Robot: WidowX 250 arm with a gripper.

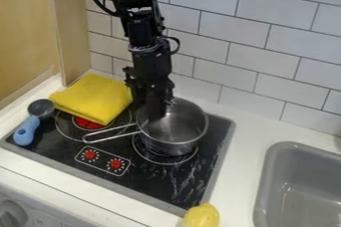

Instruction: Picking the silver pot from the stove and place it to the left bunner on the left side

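Black stovetop [150, 181] with the silver pot [178, 130] partly beneath the claw [157, 114], its grip or spread unclear from here.

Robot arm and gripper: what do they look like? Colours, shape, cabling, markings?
Arm: black, chunky jointed segments. One thin black cable bows out up top; a black loop sticks out lower down. Gripper: also black, angular. Can't make out markings.

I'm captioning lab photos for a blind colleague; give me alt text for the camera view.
The end effector of a black robot arm hangs at the rim of a silver pot on the right burner of a stove. A yellow cloth partly covers the left burner; a blue-handled scoop lies at far left and a gray sink is at right.
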